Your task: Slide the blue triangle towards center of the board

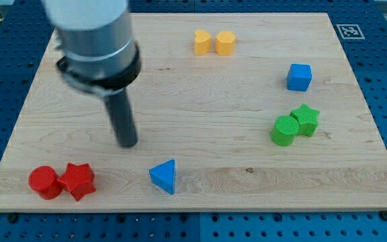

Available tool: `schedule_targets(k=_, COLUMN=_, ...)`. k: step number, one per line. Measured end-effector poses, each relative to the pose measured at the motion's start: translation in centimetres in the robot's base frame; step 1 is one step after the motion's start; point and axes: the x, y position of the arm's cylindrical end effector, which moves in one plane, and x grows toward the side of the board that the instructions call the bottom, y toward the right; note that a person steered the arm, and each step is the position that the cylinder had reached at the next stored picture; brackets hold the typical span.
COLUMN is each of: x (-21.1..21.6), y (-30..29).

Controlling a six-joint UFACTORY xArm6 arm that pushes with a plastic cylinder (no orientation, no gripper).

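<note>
The blue triangle [164,176] lies near the view's bottom edge, a little left of the board's middle. My tip [127,143] is at the end of the dark rod, up and to the left of the blue triangle, apart from it by a short gap. The rod hangs from the grey arm at the view's top left.
A red cylinder [45,181] and a red star [78,180] touch at the bottom left. Two yellow blocks [214,42] sit at the top. A blue cube [299,76] is at the right. A green cylinder [285,130] and green star [306,119] touch below it. The wooden board [200,94] lies on a blue perforated table.
</note>
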Motion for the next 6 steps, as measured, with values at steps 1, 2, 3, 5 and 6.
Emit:
schedule_targets(k=1, x=3.5, y=0.0)
schedule_targets(k=2, x=5.8, y=0.6)
schedule_targets(k=3, x=6.6, y=3.0)
schedule_targets(k=5, x=4.8, y=8.2)
schedule_targets(k=6, x=4.8, y=10.7)
